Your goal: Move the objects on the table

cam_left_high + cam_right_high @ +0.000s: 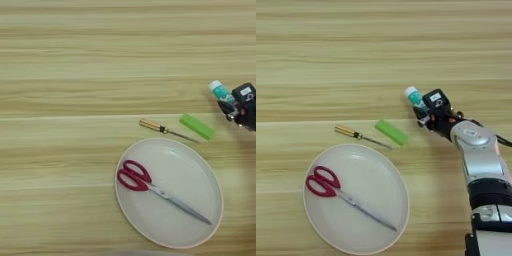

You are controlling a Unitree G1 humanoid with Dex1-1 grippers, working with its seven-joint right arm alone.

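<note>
The counter [75, 60], pale wood with lengthwise grain, fills both views. On its near part lies the plate [383, 220], round and beige, with the scissors [343, 194] resting inside it: red handles toward the robot's left, blades pointing toward the near right rim. The right arm [481, 165] comes up from the bottom right corner, silver forearm angled toward the far left, and ends in the tool [425, 111]. The tool is closed on the tube [415, 96]; the tube's white cap and teal label stick out from the black fingers toward the far left, so its long axis runs roughly in line with the forearm. Whether the tube is lifted off the wood or touching it cannot be told from above.

The plate lies to the near left of the tool, well apart from it, and that is the direction a carry to the plate would probably take. Between the two, just beyond the plate's far rim, lie a green block [391, 132] and a small screwdriver [358, 135] with a yellowish handle, both loose on the wood.

The tube's lower body is hidden within the fingers, and in the left eye view the arm is cut off at the right edge.
</note>
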